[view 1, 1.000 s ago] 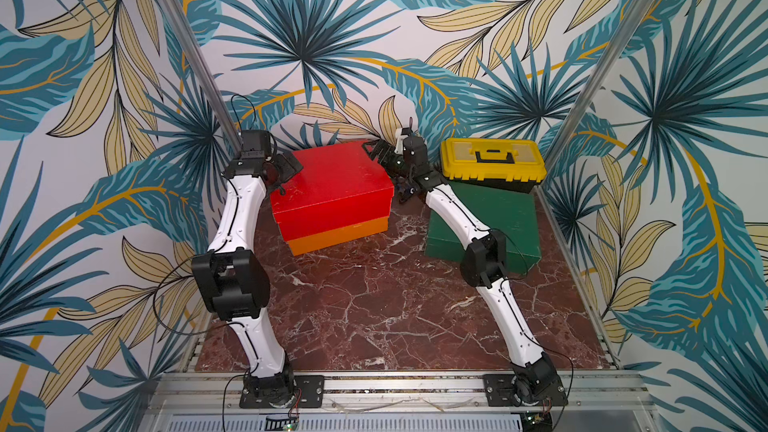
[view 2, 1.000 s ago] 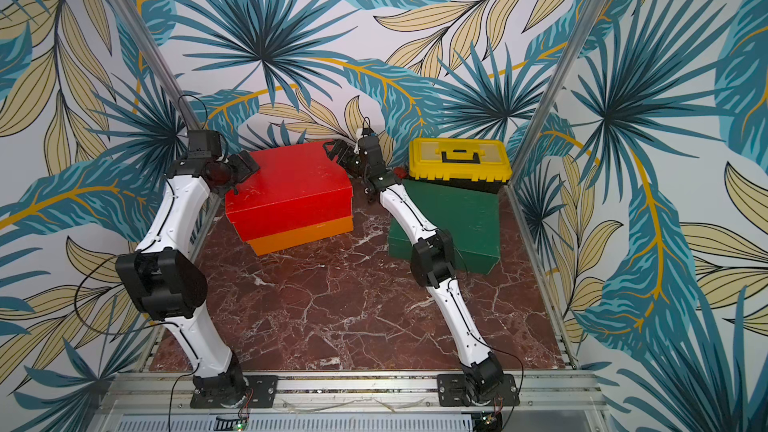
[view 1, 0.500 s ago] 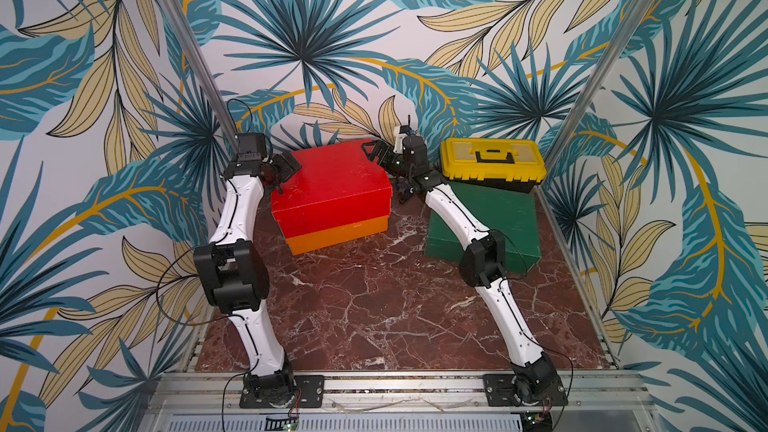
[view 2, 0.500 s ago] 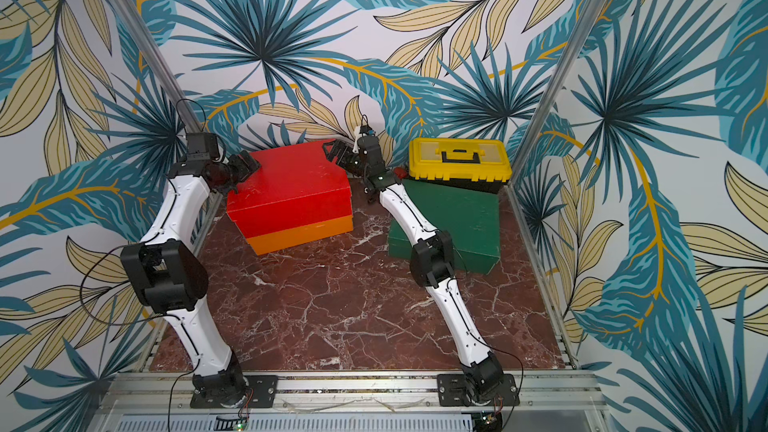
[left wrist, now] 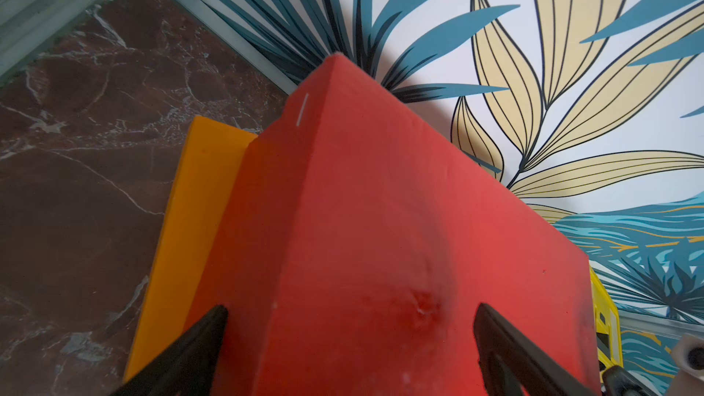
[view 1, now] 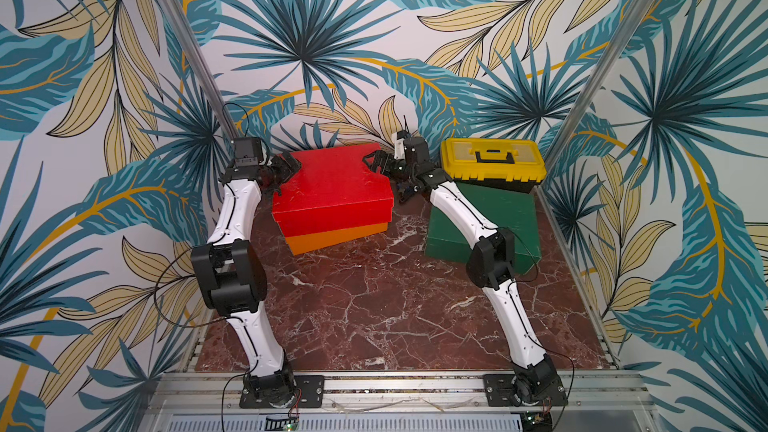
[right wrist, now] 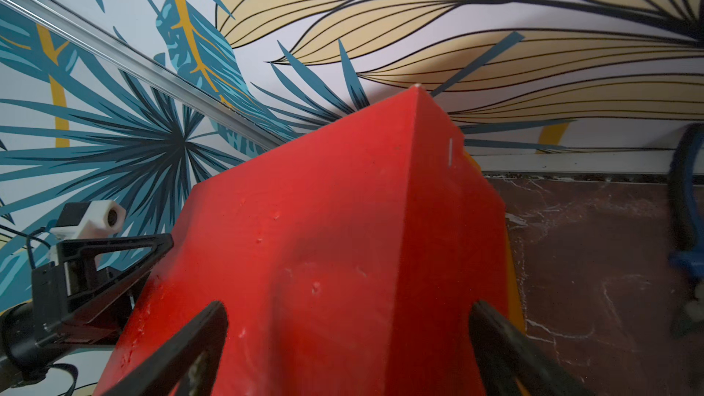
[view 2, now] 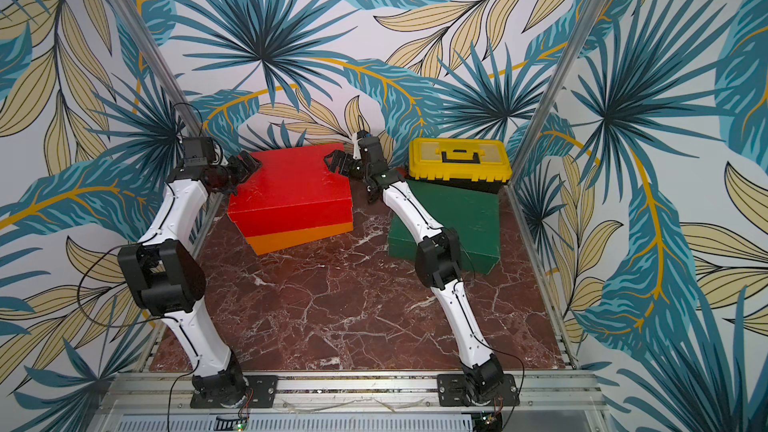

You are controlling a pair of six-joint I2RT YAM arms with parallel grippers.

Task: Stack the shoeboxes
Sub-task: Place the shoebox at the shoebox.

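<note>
Red shoebox (view 1: 332, 189) sits on the orange shoebox (view 1: 338, 236) by the bench's back edge. My left claw (view 1: 285, 172) and right claw (view 1: 380, 168) gape wide at its far corners, gripping nothing. The green shoebox (view 1: 505, 218), back-right, isn't stacked yet.

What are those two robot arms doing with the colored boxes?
They are stacking shoeboxes. The red box already sits on the orange box, not quite lined up with it. The left end effector and the right end effector are both open, each with its jaws spread around a far corner of the red box. The green box sits by itself on the right, not stacked yet, with a yellow toolbox at its far end.
</note>
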